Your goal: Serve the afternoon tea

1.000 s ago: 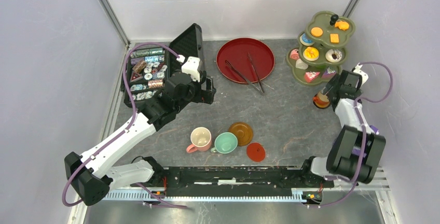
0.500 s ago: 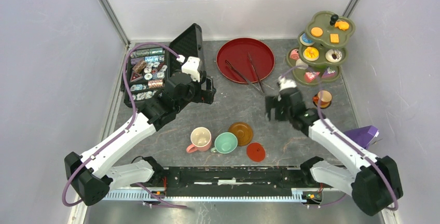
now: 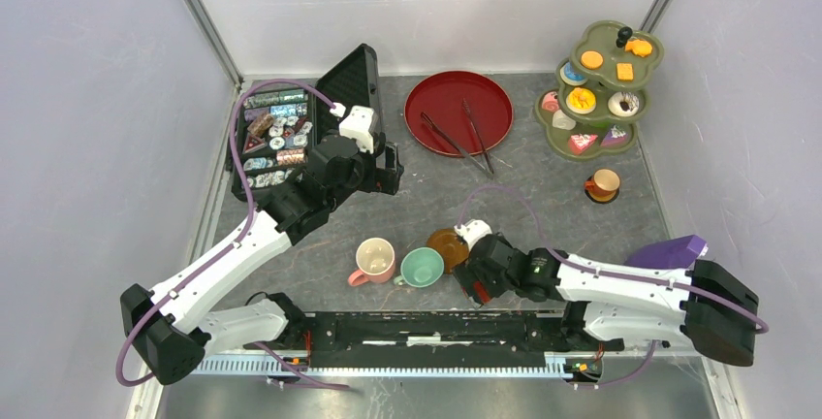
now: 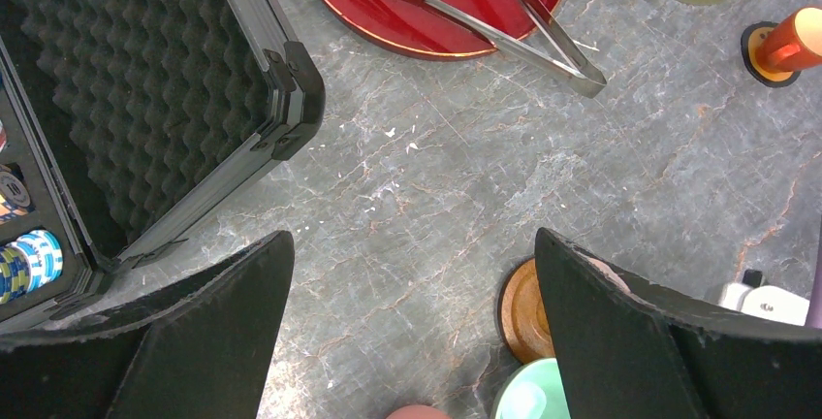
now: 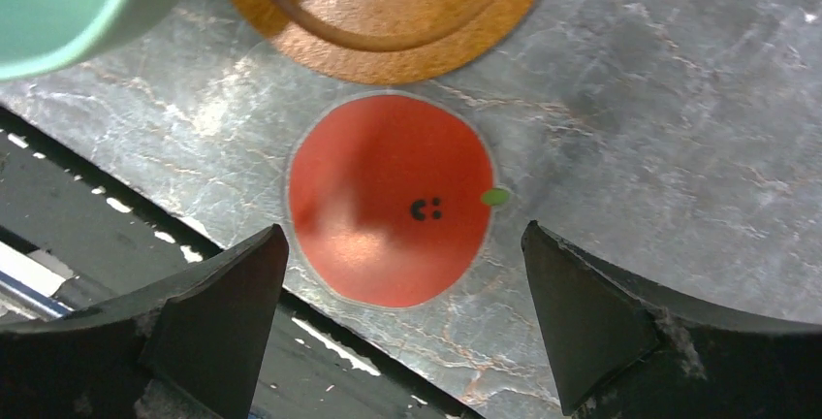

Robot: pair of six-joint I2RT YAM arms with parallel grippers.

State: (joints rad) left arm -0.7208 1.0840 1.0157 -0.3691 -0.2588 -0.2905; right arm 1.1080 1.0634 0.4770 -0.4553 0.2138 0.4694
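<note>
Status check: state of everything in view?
Left gripper: jaws open, empty.
Red saucer: flat, bare.
Right gripper: jaws open, empty, above red saucer.
Brown saucer: bare.
Pink cup: upright.
Mint cup: upright.
Orange cup: upright on its saucer.
Case: lid open.
Stand: loaded.
Tongs: on red tray.

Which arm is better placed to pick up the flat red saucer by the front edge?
The right arm: its open jaws hang directly over the red saucer. The left arm is away beside the black case.
</note>
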